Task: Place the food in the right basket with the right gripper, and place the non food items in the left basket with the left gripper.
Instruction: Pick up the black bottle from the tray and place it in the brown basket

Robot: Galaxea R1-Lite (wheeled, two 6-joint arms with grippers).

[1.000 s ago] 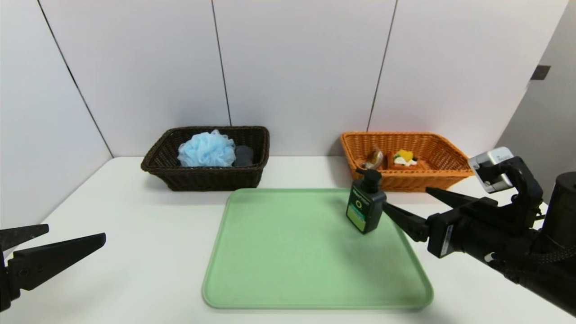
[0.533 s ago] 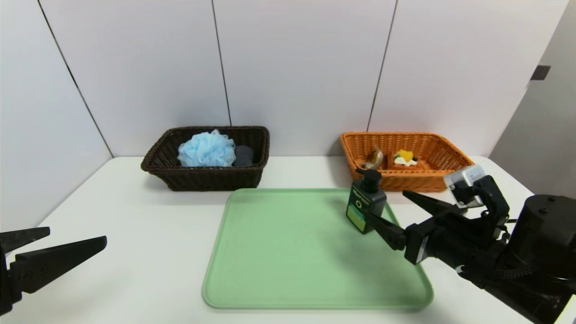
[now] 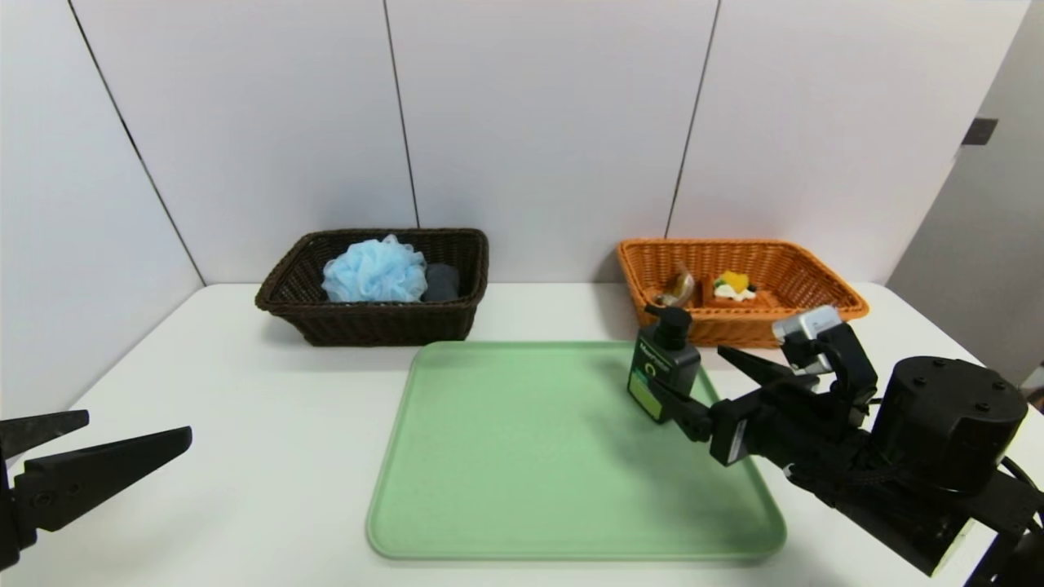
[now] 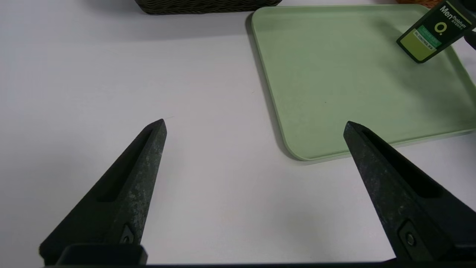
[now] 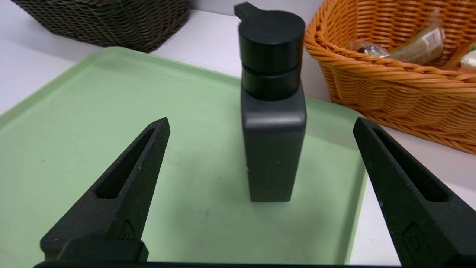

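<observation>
Over the last second my right tool (image 3: 693, 383) has slid in low from the right edge of the tabletop (image 3: 245, 391) toward the dark green square pump bottle with a black cap (image 3: 662, 371), which stands upright at the far right corner of the pale green plastic tray (image 3: 530, 456). Its two fingers are spread wide and now sit to either side of the bottle without gripping it. My left tool (image 3: 90, 456) has not moved: it hangs spread open and empty over the near left of the tabletop.

That matters, I think, because the bottle is no food. It belongs in the dark brown wicker basket (image 3: 375, 326) on the left, which already holds a pale blue mesh bath puff (image 3: 375, 271), and it is my right tool's job. The orange wicker basket (image 3: 734, 322) holds the food packets.

The right wrist view shows what the head view cannot: clear gaps between bottle (image 5: 273, 123) and both fingers (image 5: 122, 193), so nothing is clamped. The left wrist view shows the bottle's green label (image 4: 431, 33) and how well apart it is from my left fingers (image 4: 126, 186).
</observation>
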